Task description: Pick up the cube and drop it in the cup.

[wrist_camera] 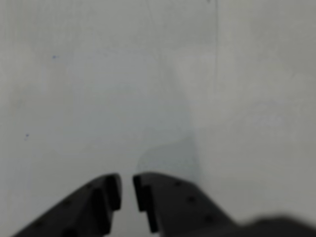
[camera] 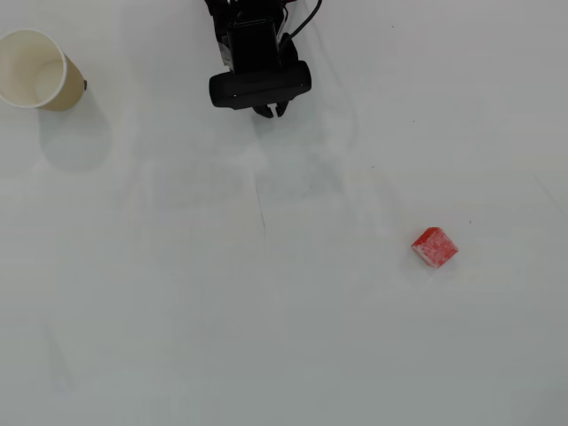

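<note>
The small red cube (camera: pixel 435 247) with a whitish speckled top lies on the white table at the right in the overhead view. The beige paper cup (camera: pixel 55 87) stands upright at the top left, its pale inside empty. My gripper (camera: pixel 271 110) is at the top centre, under the black wrist camera, far from both cube and cup. In the wrist view the two black fingers (wrist_camera: pixel 127 180) stand almost together with only a thin gap and hold nothing. Neither cube nor cup shows in the wrist view.
The white table (camera: pixel 266 311) shows faint scuffs and a thin line near the middle. A black cable (camera: pixel 306 18) runs from the arm at the top edge.
</note>
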`<state>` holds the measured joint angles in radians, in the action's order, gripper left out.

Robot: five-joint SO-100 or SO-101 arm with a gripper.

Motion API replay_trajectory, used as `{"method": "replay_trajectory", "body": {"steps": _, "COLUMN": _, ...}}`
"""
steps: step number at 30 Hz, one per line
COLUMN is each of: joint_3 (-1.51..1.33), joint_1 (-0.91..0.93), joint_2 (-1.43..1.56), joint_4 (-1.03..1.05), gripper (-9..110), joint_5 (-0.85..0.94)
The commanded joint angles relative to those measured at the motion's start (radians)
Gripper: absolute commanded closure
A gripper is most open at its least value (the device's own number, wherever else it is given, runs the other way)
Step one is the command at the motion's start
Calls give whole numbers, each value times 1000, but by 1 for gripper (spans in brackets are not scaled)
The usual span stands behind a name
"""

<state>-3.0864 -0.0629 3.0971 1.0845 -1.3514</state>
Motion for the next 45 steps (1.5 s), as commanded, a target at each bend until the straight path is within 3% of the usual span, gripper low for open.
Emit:
{"method": "replay_trajectory", "body": {"steps": 1, "joint_3": -35, "joint_1": -3, "joint_2": 40, "joint_4": 2, "gripper": 101, "joint_5": -11}}
{"method": "replay_trajectory", "body": {"steps": 20, "joint_3": -35, "joint_1": -25, "joint_2": 40, "joint_4": -18, "gripper": 101, "joint_5": -3}}
{"method": "replay_trajectory", "body": {"steps": 45, "joint_3": -35, "joint_1": -21, "joint_2": 41, "joint_4": -650, "gripper": 101, "joint_5": 2}}
